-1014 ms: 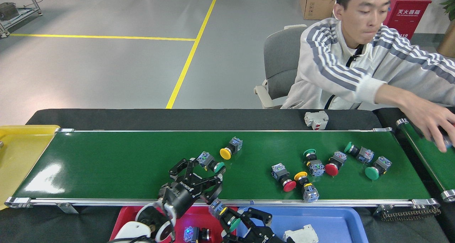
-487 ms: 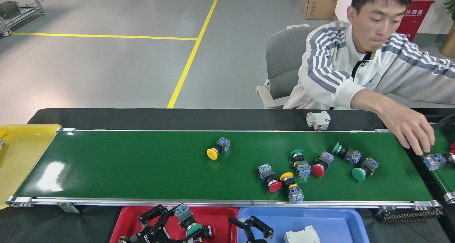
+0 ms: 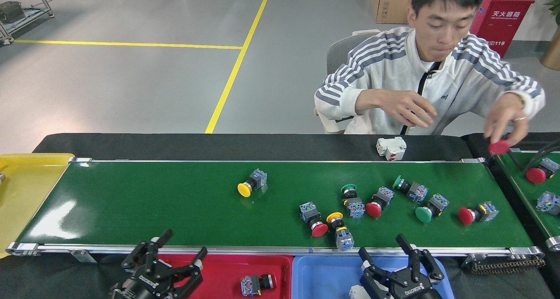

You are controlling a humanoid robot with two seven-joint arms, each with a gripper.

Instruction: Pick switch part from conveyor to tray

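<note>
- Compared with half a second before, your left gripper (image 3: 168, 257) had let go of the green-capped switch part; a switch part (image 3: 258, 284) now lay on its side in the red tray (image 3: 227, 268), apart from the fingers.
- The parts on the conveyor (image 3: 144, 207) had all drifted toward 9 o'clock, and a new red-capped switch (image 3: 477, 213) had appeared at the 3 o'clock end.
- The person (image 3: 431, 78) had pulled the arm back; one hand (image 3: 503, 126) pinched a red cap above the small side belt (image 3: 531, 194).
- Your left gripper stood wide open and empty, over the left rim of the red tray, at 7 o'clock of the scene.
- Your right gripper (image 3: 402, 255) was open too, holding nothing, above the blue tray (image 3: 323, 277), just beside the near rail.
- The yellow-capped switch (image 3: 251, 183) lay alone at mid-belt, with free green surface all around it.
- A cluster of switches (image 3: 337, 218) lay at 5 o'clock; its nearest one (image 3: 341, 234) almost touched the near rail.
- A white block (image 3: 390, 147) rested on the black table (image 3: 218, 146) behind the far rail.
- A yellow tray (image 3: 26, 181) stood at the 9 o'clock end.
</note>
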